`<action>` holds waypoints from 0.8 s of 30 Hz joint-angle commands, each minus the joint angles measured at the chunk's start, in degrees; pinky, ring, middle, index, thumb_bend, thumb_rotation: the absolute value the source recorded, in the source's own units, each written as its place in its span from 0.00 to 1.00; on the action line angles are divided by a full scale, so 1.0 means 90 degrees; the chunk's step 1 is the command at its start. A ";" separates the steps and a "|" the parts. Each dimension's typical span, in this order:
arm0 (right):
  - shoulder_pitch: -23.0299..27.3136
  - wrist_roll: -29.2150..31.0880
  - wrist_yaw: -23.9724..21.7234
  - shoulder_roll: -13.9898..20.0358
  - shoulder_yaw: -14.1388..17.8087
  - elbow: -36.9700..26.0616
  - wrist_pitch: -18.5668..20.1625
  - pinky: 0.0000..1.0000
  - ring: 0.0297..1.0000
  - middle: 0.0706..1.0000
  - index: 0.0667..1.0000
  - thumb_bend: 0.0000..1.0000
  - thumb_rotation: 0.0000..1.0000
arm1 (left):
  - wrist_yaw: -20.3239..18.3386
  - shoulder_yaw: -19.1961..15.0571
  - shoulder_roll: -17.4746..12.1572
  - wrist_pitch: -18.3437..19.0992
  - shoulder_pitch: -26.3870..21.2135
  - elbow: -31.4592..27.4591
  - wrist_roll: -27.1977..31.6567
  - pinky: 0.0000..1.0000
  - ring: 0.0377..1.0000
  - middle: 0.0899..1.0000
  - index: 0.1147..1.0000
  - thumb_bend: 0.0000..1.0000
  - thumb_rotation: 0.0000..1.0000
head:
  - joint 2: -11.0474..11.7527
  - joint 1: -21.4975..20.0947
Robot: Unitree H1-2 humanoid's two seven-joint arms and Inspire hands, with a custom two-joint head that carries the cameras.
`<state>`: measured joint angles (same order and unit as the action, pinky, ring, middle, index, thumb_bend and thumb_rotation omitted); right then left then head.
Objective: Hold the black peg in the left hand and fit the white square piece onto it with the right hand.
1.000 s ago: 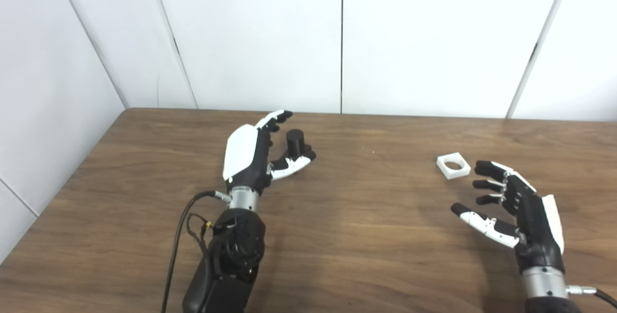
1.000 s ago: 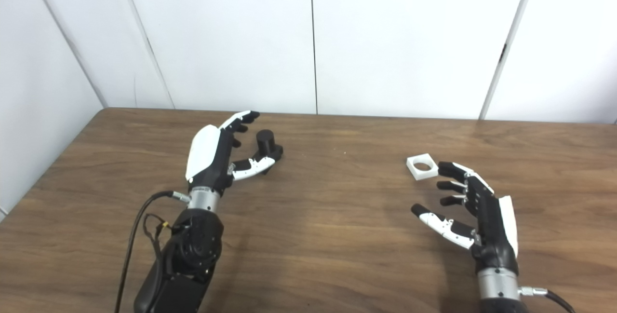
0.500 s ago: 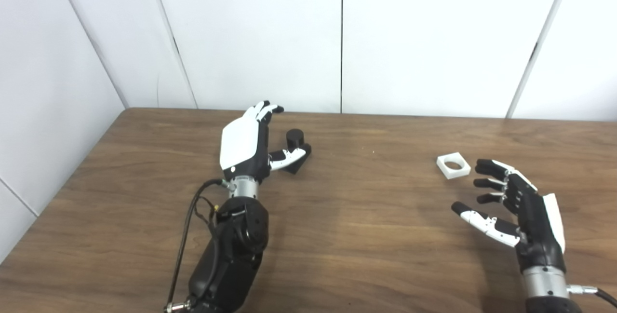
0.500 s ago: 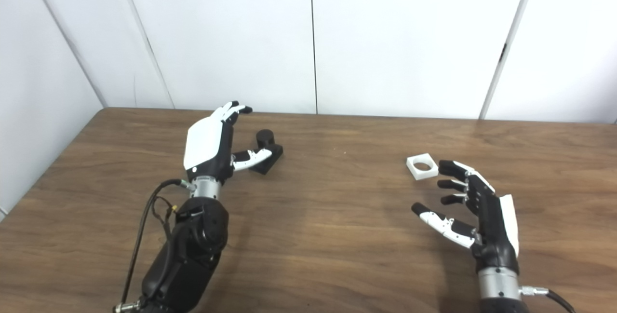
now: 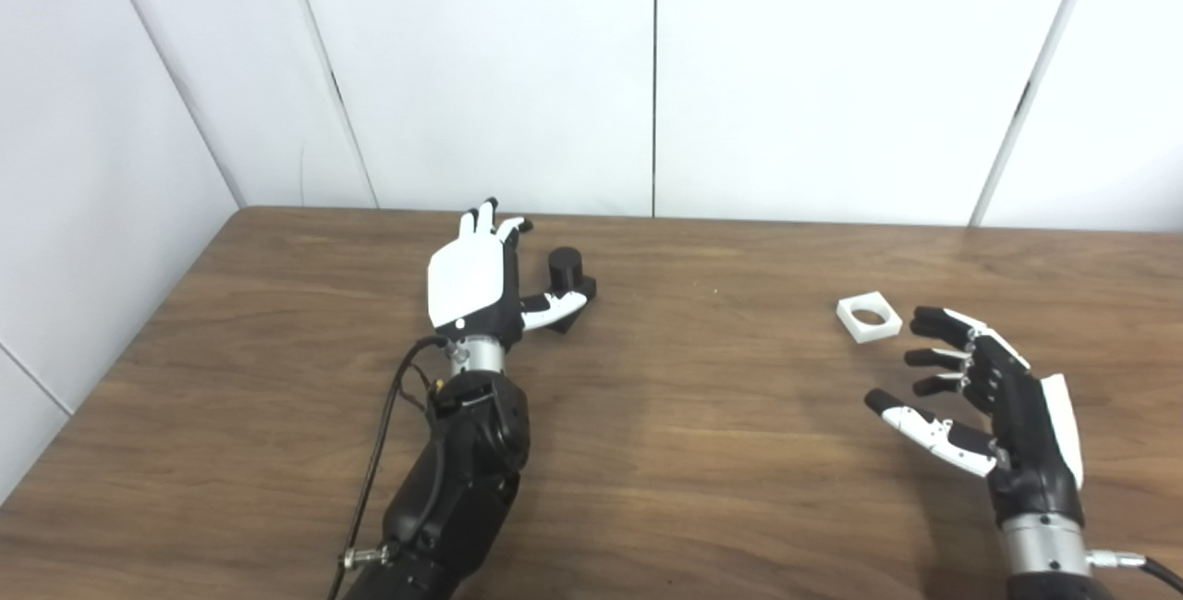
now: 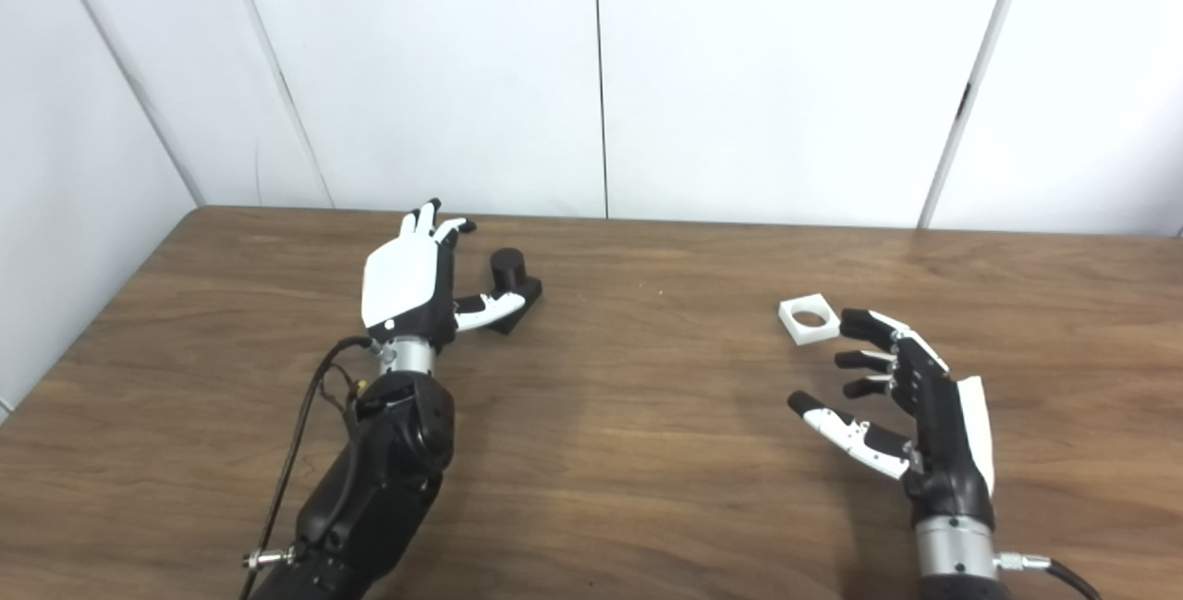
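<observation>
**Peg grasp: pending**

Left robot hand (image 5: 473, 278) open, black peg (image 5: 567, 275) at its 3 o'clock on the counter (image 5: 702, 415). Right robot hand (image 5: 984, 397) partly shut, white square piece (image 5: 869, 318) at its 11 o'clock. I judge both rigid, light; I'd grip the peg's base.
</observation>
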<state>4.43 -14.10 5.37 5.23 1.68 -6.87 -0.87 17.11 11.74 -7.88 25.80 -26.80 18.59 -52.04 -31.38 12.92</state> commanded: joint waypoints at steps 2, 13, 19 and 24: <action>0.0153 -0.0004 0.0079 -0.0023 -0.0014 -0.0141 -0.0280 0.51 0.63 0.72 0.71 0.57 0.05 | 0.0109 0.0007 -0.0109 0.0096 -0.0382 0.0014 -0.0128 0.88 1.00 1.00 0.74 0.90 0.57 | -0.0002 -0.0012; 0.0189 -0.0031 0.0111 -0.0084 -0.0028 -0.0115 -0.0258 0.51 0.64 0.72 0.71 0.57 0.06 | 0.0090 0.0028 -0.0101 0.0103 -0.0506 0.0531 0.0000 0.86 0.98 1.00 0.70 0.91 0.61 | 0.0003 -0.0083; 0.0201 -0.0076 0.0153 -0.0072 -0.0031 -0.0067 -0.0335 0.51 0.63 0.71 0.70 0.56 0.06 | 0.0071 0.0059 -0.0076 0.0092 -0.0609 0.0839 0.0154 0.86 0.98 1.00 0.69 0.89 0.60 | 0.0003 -0.0100; 0.0177 -0.0090 0.0188 -0.0100 -0.0046 -0.0068 -0.0320 0.51 0.64 0.72 0.70 0.57 0.09 | 0.0131 0.0107 -0.0089 -0.0015 -0.0688 0.1119 0.0379 0.85 0.96 0.99 0.66 0.91 0.58 | 0.0017 -0.0129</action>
<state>4.46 -14.82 6.39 4.65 1.44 -5.89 -0.99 17.12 12.51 -7.87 26.23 -30.04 28.34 -49.09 -31.11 11.78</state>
